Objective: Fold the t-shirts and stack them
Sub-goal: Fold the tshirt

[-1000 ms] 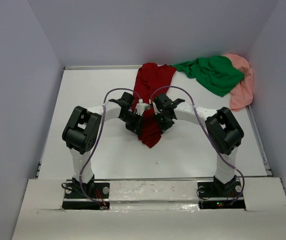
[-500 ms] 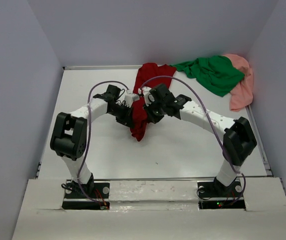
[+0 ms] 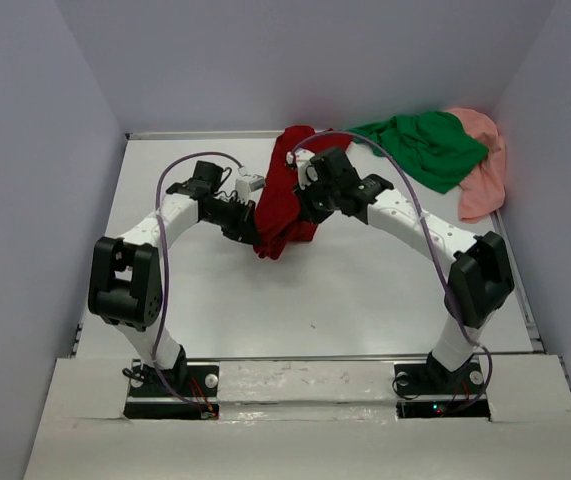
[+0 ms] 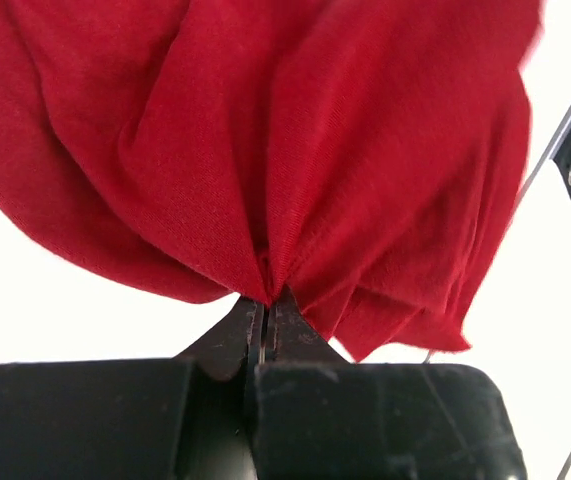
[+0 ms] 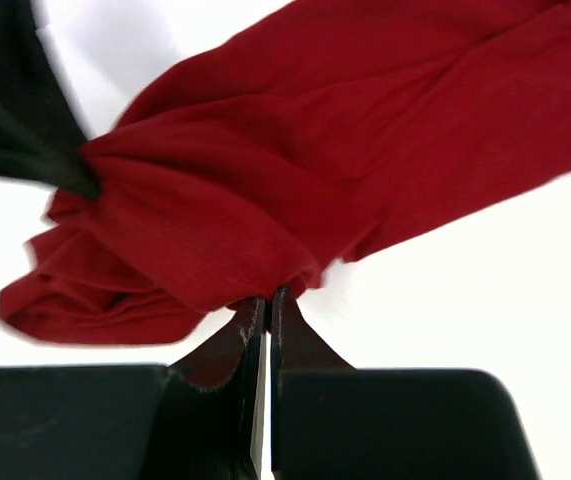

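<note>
The dark red t-shirt (image 3: 283, 195) hangs bunched over the middle of the table, its far end trailing toward the back wall. My left gripper (image 3: 253, 226) is shut on its left side; the left wrist view shows the red cloth (image 4: 295, 150) pinched at the closed fingertips. My right gripper (image 3: 308, 210) is shut on its right side; the right wrist view shows the red cloth (image 5: 265, 210) pinched there too. The bright green t-shirt (image 3: 423, 147) lies crumpled at the back right. The salmon pink t-shirt (image 3: 485, 170) lies under and beside it, against the right wall.
The white table (image 3: 365, 290) is bounded by grey walls on the left, back and right. Purple cables loop over both arms. The arm bases stand at the near edge.
Both grippers have moved away from me toward the back, carrying the red t-shirt with them. The shirt's hanging lower end has risen and bunched up more.
</note>
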Robot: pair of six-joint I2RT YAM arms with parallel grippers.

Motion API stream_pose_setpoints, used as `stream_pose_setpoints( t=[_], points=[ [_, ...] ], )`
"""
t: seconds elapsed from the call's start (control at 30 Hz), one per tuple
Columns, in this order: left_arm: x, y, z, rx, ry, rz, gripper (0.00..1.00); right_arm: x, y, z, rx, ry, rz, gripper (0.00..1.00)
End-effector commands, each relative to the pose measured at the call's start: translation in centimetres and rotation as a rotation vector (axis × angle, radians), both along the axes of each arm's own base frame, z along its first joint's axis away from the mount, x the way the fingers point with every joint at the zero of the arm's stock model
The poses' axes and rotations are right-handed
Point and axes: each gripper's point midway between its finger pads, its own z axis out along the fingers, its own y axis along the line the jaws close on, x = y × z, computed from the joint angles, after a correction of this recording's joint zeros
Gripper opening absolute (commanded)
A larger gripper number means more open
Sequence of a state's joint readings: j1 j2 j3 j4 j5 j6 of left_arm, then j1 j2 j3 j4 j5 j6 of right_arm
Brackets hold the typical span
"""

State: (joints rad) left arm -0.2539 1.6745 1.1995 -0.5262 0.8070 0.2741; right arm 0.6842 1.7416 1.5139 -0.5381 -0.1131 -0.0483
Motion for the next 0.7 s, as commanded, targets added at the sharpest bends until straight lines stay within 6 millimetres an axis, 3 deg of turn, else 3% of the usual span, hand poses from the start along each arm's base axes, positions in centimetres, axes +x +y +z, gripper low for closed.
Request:
stream_pose_setpoints(
  t=[0.0,0.13,0.37,0.47,0.5,0.53,0.67],
  points=[
    [0.3,-0.4,2.9,-0.060,-0.049,-0.032,0.00,4.9,-1.9,2.5,0.040,-0.083,-0.126,0.00],
    [2.4,-0.5,3.8,-0.053,-0.088,0.002,0.00,7.4,-3.0,1.9,0.043,-0.078,-0.177,0.00],
    [8.6,-2.2,6.6,-0.077,-0.184,0.038,0.00,11.0,-4.1,0.7,0.035,-0.088,-0.228,0.00],
    [9.6,-3.3,5.0,-0.072,-0.142,0.010,0.00,12.5,-3.9,1.6,0.046,-0.116,-0.234,0.00],
    [9.8,-4.0,4.0,-0.077,-0.116,-0.014,0.00,13.1,-4.1,0.9,0.042,-0.106,-0.239,0.00],
    [10.0,-4.4,4.8,-0.085,-0.143,-0.032,0.00,13.4,-3.9,0.9,0.043,-0.107,-0.237,0.00],
    [9.4,-6.5,1.0,-0.074,-0.055,-0.087,0.00,15.2,-3.6,0.1,0.032,-0.100,-0.250,0.00]
  ],
)
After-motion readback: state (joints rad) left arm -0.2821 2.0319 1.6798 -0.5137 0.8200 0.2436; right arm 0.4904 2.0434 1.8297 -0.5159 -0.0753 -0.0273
